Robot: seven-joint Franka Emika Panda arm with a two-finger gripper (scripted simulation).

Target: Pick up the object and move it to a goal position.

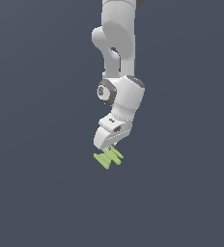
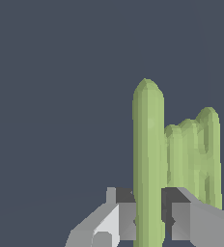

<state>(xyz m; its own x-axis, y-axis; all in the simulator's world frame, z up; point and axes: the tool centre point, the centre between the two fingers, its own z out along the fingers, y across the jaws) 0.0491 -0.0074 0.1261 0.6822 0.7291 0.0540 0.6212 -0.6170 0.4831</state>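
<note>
The light-green zigzag object (image 1: 108, 157) is sitting directly under the arm's fingers (image 1: 112, 147), one of its ridges (image 2: 147, 164) running up between the two pads in the wrist view. The fingers (image 2: 127, 221) are closing snugly on that single ridge — gripping it, it seems, though actual contact is hard to confirm. Taking one narrow fold likely suits their short reach, since the whole piece is splaying sideways.

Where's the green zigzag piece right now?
In the exterior view the zigzag piece sits just below centre, directly under the gripper; the wrist view shows one ridge between the fingers.
</note>
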